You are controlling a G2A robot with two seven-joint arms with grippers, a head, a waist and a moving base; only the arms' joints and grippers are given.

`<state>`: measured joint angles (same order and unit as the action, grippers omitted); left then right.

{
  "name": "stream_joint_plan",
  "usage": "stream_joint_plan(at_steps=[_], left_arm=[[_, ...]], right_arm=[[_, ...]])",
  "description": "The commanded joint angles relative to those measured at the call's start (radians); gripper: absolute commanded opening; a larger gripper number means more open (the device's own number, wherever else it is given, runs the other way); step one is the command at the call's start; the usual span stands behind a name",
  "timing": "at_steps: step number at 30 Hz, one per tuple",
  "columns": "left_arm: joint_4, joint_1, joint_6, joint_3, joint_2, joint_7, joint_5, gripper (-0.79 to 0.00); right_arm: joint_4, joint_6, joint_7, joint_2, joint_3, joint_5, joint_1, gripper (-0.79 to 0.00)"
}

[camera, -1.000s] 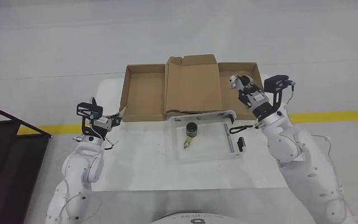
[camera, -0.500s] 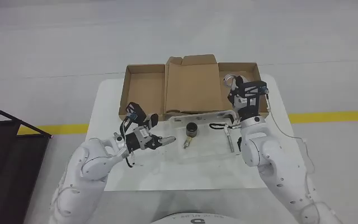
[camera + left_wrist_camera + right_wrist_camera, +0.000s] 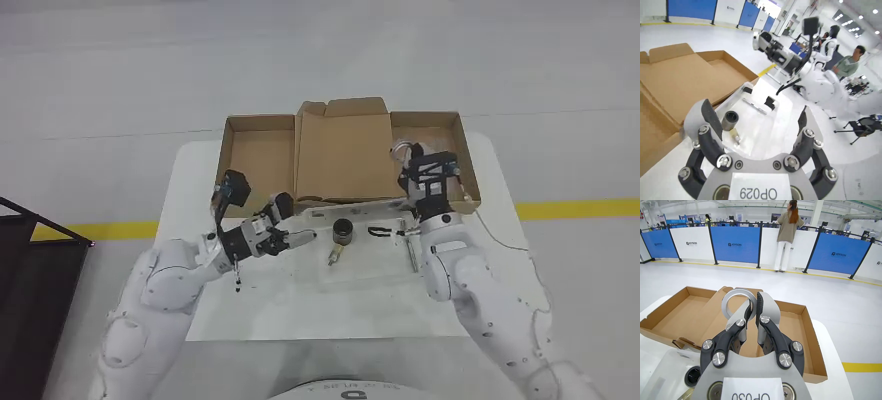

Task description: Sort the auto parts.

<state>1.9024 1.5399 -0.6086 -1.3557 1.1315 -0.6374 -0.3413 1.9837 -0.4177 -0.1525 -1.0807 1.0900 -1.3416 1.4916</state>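
The left gripper [image 3: 755,108] is spread open at the left edge of the clear tray [image 3: 385,265], facing the dark sleeve [image 3: 729,121] with a small bolt [image 3: 735,136] just beside it; a finger could tip the sleeve or catch both parts. Farther right, the right gripper [image 3: 753,302] pinches a silver ring [image 3: 738,292] by its rim over the cardboard box [image 3: 791,332], at the right compartment's left wall, where a slip could drop it astray.

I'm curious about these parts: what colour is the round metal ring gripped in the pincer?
It is a plain silver-grey metal ring, seen best in the right wrist view.
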Motion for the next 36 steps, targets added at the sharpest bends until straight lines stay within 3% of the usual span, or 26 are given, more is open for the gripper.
stream_joint_plan(at_steps=[1, 5, 9, 15, 17, 20, 26, 29, 36], left_arm=[[-0.025, -0.044, 0.004, 0.032, 0.002, -0.025, 0.072, 0.000], [-0.072, -0.121, 0.013, 0.097, 0.007, -0.072, 0.161, 0.000], [-0.089, -0.179, 0.055, 0.135, 0.010, -0.084, 0.095, 0.000], [-0.098, -0.215, 0.091, 0.166, 0.016, -0.008, -0.001, -0.003], [-0.100, -0.219, 0.097, 0.175, 0.018, 0.012, -0.018, -0.062], [-0.103, -0.228, 0.098, 0.187, 0.019, 0.025, -0.047, -0.262], [-0.108, -0.239, 0.118, 0.218, 0.022, 0.065, -0.123, -0.489], [-0.108, -0.240, 0.126, 0.231, 0.024, 0.085, -0.156, -0.511], [-0.118, -0.251, 0.139, 0.251, 0.026, 0.103, -0.175, -0.477]], right_arm=[[-0.004, -0.015, -0.041, -0.006, -0.025, -0.052, -0.013, -0.785], [0.009, -0.029, -0.126, -0.017, -0.061, -0.124, -0.025, -0.785], [0.031, -0.019, -0.167, -0.022, -0.073, -0.170, -0.010, -0.785], [0.057, 0.033, -0.199, -0.025, -0.072, -0.218, 0.019, -0.785], [0.064, 0.051, -0.203, -0.026, -0.068, -0.223, 0.027, -0.785], [0.070, 0.067, -0.208, -0.029, -0.062, -0.222, 0.034, -0.785], [0.077, 0.131, -0.217, -0.036, -0.055, -0.184, 0.037, -0.785], [0.079, 0.145, -0.224, -0.039, -0.043, -0.171, 0.041, -0.785], [0.091, 0.188, -0.212, -0.044, -0.031, -0.165, 0.057, -0.785]])
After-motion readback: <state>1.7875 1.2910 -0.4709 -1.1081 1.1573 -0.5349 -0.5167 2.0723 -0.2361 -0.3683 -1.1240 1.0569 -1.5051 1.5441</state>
